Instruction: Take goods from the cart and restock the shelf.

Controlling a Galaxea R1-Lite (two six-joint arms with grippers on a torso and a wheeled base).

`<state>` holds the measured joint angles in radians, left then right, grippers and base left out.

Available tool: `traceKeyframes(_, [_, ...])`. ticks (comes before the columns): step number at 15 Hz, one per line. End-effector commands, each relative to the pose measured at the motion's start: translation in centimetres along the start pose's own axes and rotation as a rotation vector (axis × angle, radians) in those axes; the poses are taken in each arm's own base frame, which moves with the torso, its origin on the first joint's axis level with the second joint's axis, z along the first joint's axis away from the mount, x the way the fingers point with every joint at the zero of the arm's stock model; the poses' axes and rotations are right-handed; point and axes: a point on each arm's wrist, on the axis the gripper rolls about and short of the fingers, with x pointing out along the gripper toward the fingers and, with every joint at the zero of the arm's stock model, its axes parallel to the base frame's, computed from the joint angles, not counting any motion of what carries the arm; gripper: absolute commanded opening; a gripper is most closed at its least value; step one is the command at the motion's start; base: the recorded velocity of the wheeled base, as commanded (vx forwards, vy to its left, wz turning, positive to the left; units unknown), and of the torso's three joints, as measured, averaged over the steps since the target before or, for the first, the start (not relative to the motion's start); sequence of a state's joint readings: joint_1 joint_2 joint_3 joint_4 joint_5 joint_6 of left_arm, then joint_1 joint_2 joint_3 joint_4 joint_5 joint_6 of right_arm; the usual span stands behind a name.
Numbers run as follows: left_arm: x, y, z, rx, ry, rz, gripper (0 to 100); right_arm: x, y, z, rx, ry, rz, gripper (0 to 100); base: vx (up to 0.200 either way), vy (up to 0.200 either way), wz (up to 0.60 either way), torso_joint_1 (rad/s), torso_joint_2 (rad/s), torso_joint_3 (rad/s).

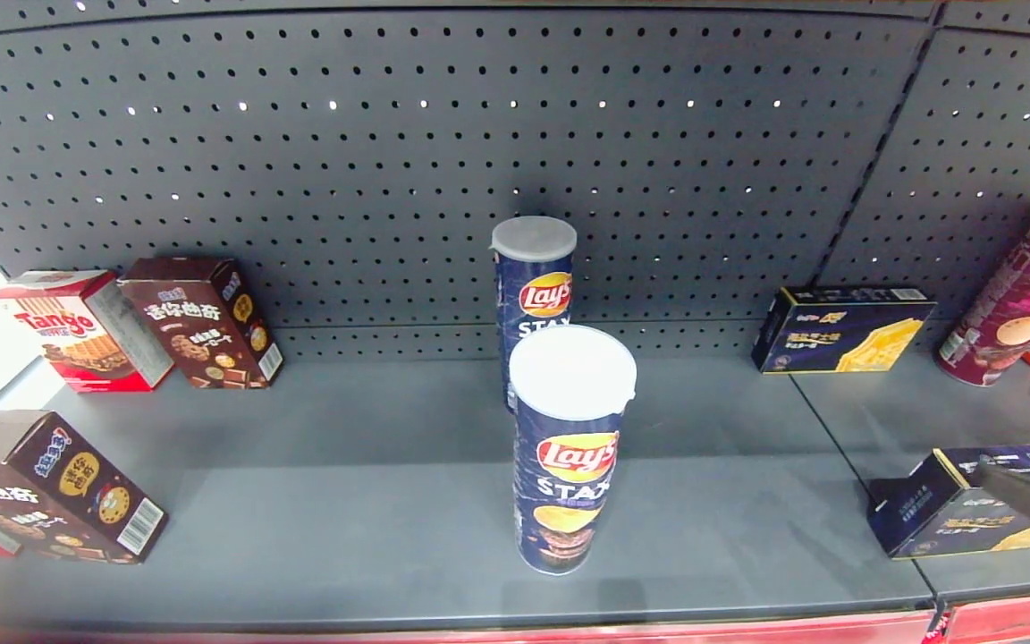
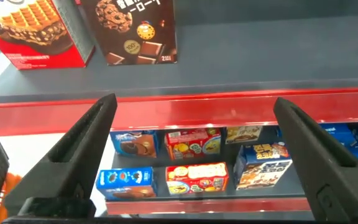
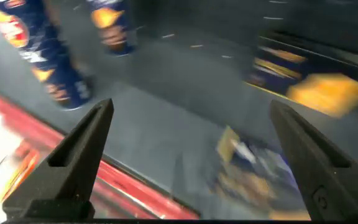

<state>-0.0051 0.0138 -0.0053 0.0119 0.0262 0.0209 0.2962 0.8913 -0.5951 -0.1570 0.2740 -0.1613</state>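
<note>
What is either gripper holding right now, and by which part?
Nothing is held: the left gripper and the right gripper are both open, with no goods between their fingers.

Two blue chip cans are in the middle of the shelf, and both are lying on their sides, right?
No. The front chip can and the back chip can are in the middle of the shelf, but both stand upright, as the head view shows.
</note>
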Motion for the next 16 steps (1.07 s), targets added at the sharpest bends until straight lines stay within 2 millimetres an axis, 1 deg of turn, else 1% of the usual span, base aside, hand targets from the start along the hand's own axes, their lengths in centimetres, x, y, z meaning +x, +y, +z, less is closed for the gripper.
traceKeyframes(1, [0.0, 0.0, 0.0, -0.004, 0.004, 0.002, 100, 5.9, 0.9, 0.1, -0.012, 0.128, 0.16, 100, 0.0, 0.0, 0.0, 0.0, 0.0, 0.0])
traceKeyframes(2, [0.0, 0.0, 0.0, -0.004, 0.003, 0.003, 100, 6.6, 1.3, 0.1, -0.014, 0.141, 0.187, 100, 0.0, 0.0, 0.0, 0.0, 0.0, 0.0])
traceKeyframes(3, [0.0, 0.0, 0.0, -0.013, 0.001, 0.003, 100, 8.0, 2.3, -0.1, -0.021, 0.176, 0.246, 100, 0.0, 0.0, 0.0, 0.0, 0.0, 0.0])
traceKeyframes(5, [0.0, 0.0, 0.0, -0.025, 0.003, 0.002, 100, 9.5, 3.2, -0.9, -0.03, 0.224, 0.278, 100, 0.0, 0.0, 0.0, 0.0, 0.0, 0.0])
traceKeyframes(6, [0.0, 0.0, 0.0, -0.024, 0.003, 0.002, 100, 10.9, 3.9, -1.4, -0.041, 0.236, 0.287, 100, 0.0, 0.0, 0.0, 0.0, 0.0, 0.0])
traceKeyframes(7, [0.0, 0.0, 0.0, -0.024, 0.003, 0.002, 100, 11.8, 4.5, -1.6, -0.047, 0.239, 0.295, 100, 0.0, 0.0, 0.0, 0.0, 0.0, 0.0])
traceKeyframes(8, [0.0, 0.0, 0.0, -0.024, 0.003, 0.002, 100, 12.2, 4.7, -1.7, -0.051, 0.239, 0.297, 100, 0.0, 0.0, 0.0, 0.0, 0.0, 0.0])
traceKeyframes(11, [0.0, 0.0, 0.0, 0.011, -0.002, 0.007, 100, 14.4, 5.8, -2.8, -0.066, 0.277, 0.285, 100, 0.0, 0.0, 0.0, 0.0, 0.0, 0.0])
traceKeyframes(13, [0.0, 0.0, 0.0, 0.039, -0.002, 0.005, 100, 14.9, 5.9, -3.2, -0.065, 0.295, 0.281, 100, 0.0, 0.0, 0.0, 0.0, 0.0, 0.0])
traceKeyframes(15, [0.0, 0.0, 0.0, 0.034, -0.003, 0.007, 100, 15.4, 5.9, -3.2, -0.067, 0.299, 0.267, 100, 0.0, 0.0, 0.0, 0.0, 0.0, 0.0])
traceKeyframes(16, [0.0, 0.0, 0.0, 0.034, -0.003, 0.004, 100, 16.2, 6.0, -3.0, -0.069, 0.3, 0.255, 100, 0.0, 0.0, 0.0, 0.0, 0.0, 0.0])
